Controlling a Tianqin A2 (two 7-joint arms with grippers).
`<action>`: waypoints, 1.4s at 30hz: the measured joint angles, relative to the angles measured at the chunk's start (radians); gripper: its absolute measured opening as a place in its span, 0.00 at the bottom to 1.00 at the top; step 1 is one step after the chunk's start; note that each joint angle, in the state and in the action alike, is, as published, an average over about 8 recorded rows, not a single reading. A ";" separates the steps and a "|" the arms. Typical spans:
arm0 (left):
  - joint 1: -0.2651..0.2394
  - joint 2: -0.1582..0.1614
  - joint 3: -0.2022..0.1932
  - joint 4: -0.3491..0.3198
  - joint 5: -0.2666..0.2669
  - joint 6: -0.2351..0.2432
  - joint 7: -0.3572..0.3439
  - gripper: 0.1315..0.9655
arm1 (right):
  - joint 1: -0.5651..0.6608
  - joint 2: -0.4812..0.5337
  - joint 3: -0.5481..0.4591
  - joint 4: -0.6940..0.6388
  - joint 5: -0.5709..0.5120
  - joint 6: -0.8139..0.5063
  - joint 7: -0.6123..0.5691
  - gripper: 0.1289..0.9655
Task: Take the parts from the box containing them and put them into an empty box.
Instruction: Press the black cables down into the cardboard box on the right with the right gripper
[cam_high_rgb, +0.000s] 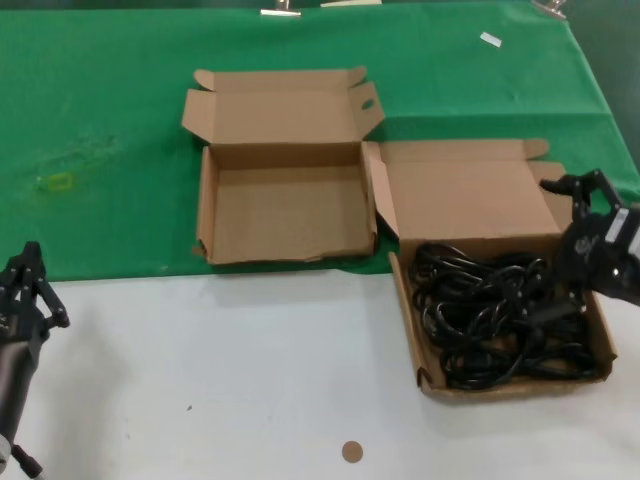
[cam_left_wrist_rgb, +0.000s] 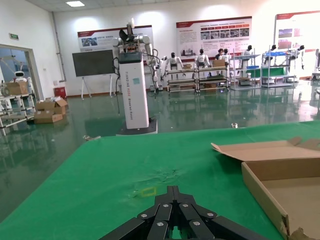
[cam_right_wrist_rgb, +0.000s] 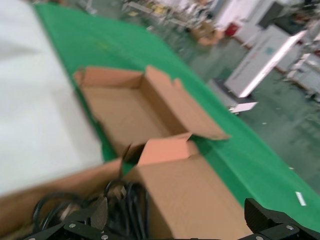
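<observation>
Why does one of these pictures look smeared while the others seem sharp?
The right wrist view is blurred, most in the hall in the background. The head view is fairly sharp: the cables show as separate loops. The left wrist view is crisp, with the hall floor glossy with reflections.

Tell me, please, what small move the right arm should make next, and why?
Probably lower the right gripper into the cable bundles and close on one. Its fingers are open above the right side of the full box, nothing is held, and the empty box has no parts. The left gripper waits low at the left.
</observation>
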 joint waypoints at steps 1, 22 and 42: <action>0.000 0.000 0.000 0.000 0.000 0.000 0.000 0.01 | 0.001 0.005 0.007 -0.004 -0.015 -0.027 -0.001 1.00; 0.000 0.000 0.000 0.000 0.000 0.000 0.000 0.01 | 0.181 -0.049 0.061 -0.165 -0.296 -0.583 -0.245 1.00; 0.000 0.000 0.000 0.000 0.000 0.000 0.000 0.01 | 0.388 -0.258 0.012 -0.347 -0.507 -0.732 -0.332 0.91</action>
